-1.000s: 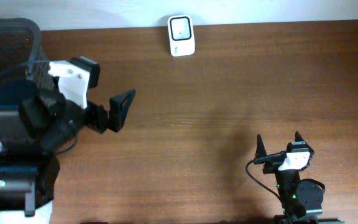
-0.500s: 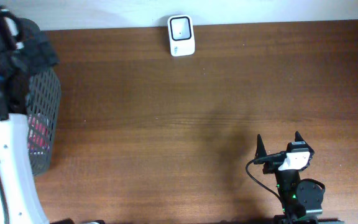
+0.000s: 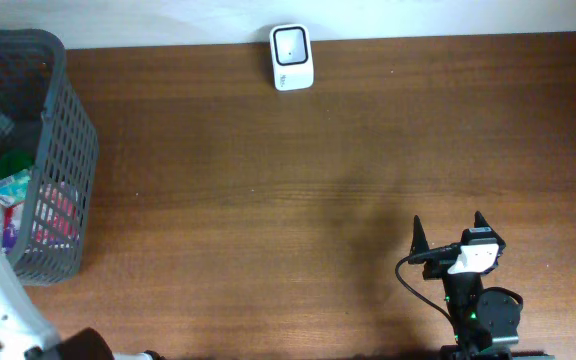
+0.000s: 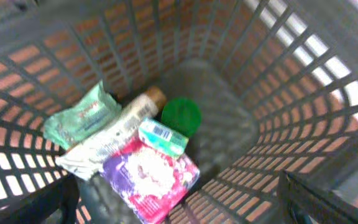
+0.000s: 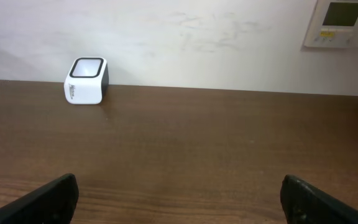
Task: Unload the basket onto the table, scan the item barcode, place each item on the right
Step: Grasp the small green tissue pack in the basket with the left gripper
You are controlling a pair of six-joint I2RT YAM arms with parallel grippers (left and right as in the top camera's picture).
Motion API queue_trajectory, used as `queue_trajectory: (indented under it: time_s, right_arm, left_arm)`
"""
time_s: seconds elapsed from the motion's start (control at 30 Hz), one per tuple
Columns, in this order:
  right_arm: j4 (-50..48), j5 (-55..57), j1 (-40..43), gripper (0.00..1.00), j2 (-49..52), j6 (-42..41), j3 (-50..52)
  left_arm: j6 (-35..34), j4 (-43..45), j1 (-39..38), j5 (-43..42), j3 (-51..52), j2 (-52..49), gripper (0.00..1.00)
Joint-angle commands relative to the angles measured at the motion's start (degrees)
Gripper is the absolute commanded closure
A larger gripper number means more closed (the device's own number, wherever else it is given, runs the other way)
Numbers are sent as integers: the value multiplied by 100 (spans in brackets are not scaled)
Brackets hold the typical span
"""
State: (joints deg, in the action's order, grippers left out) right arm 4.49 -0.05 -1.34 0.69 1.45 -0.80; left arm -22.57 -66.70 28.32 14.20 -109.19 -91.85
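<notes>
Items: purple pouch (image 4: 151,177), teal box (image 4: 162,137), green cap (image 4: 181,116), pale tube (image 4: 114,127) and light green pack (image 4: 79,118), heaped in the bottom of the grey basket (image 3: 63,150) at the left side of the table (image 3: 318,150).
Scanner (image 3: 292,57): white, at the far table edge, well apart from the basket.
Left end effector (image 4: 173,193): over the basket, fingers spread, empty.
Right end effector (image 3: 448,225): at the near edge, spread, empty.

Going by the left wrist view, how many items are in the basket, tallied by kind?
Soft packets: 2, pale green packet and purple packet
Small boxes: 1, teal box
Round lids: 1, green lid
Tubes: 1, whitish tube with a brown end
Total: 5 visible in the basket
</notes>
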Motion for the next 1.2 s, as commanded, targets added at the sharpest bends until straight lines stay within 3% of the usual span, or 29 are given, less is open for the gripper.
queue_trajectory:
  time_s: [0.0,0.03,0.17,0.3,0.5,0.67,0.8,0.83,0.97,1.0,1.1,1.17]
  right_arm:
    - [20,31,-52,1,-33,-39,48]
    - [17,31,-52,1,-33,-39,48]
    - [17,31,-52,1,-33,-39,48]
    - [17,31,-52,1,-33,-39,48]
    - [17,31,-52,1,-33,-39,48]
    - [17,31,-52,1,-33,-39,48]
    - [17,31,-52,1,-33,-39,48]
    - [17,31,-52,1,-33,-39,48]
    - [17,31,-52,2,-33,-39,48]
    - [20,31,-52,1,-33,-39,48]
    - [17,31,-52,1,-33,-39,48]
    - [17,31,-52,1,-33,-39,48]
  left_arm:
    - [-164,-31,107,17,-68,-446,1]
    - [-232,-68,142,20,-68,-555,0]
    - [-1589,-520,481,13,-68,-1075,3]
    - [-1698,-675,577,13,-68,-1561,5]
    - [-3392,-728,588,-103,-59,-2124,0]
    - [-3506,-356,599,-107,-57,-2656,2]
    - [-3506,-98,595,-96,-57,-2999,17]
    - [-3504,-79,599,-83,-57,-3049,32]
    - [-3504,66,595,-90,-59,-3071,61]
    - [-3499,63,595,-90,-59,-3071,76]
    - [-3161,17,599,-92,-59,-3069,100]
    - [-3156,-129,599,-94,-72,-3003,100]
